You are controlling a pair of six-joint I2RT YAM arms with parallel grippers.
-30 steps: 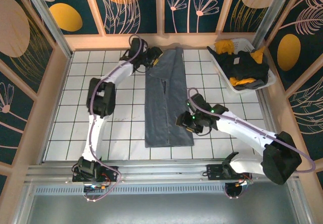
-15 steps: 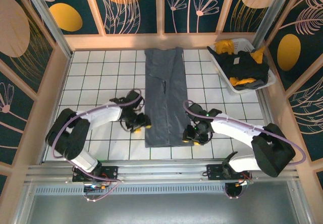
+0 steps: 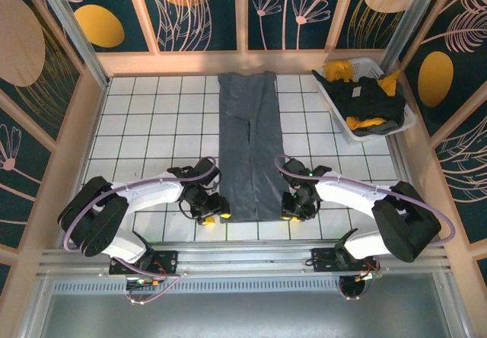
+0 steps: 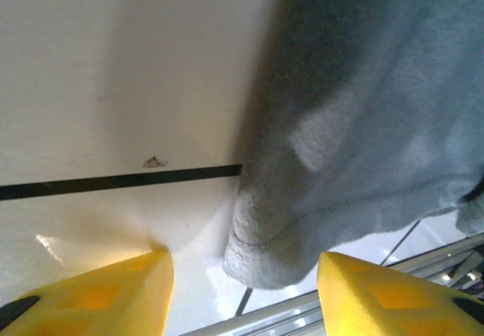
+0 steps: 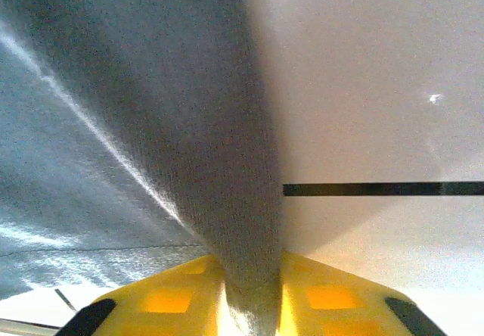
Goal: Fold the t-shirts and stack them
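Observation:
The slate grey-blue t-shirt (image 3: 251, 140) lies folded into a long narrow strip down the middle of the tiled floor. My left gripper (image 3: 215, 210) is at its near left corner. In the left wrist view that gripper (image 4: 246, 302) is open, and the rounded shirt corner (image 4: 280, 253) sits between the yellow fingers (image 4: 113, 290) without being pinched. My right gripper (image 3: 293, 210) is at the near right corner. In the right wrist view it (image 5: 253, 302) is shut on a raised ridge of the grey-blue cloth (image 5: 234, 200). A black t-shirt (image 3: 373, 98) and a mustard one (image 3: 340, 70) lie in the basket.
The white plastic basket (image 3: 370, 62) sits tilted at the back right against the wooden wall. White tiles (image 3: 152, 125) stretch bare to the left of the shirt. A metal rail (image 3: 243, 258) runs along the near edge just in front of both grippers.
The left arm swung from the shirt's far end to its near left corner. The right gripper slid down to the near right corner and now pinches the cloth.

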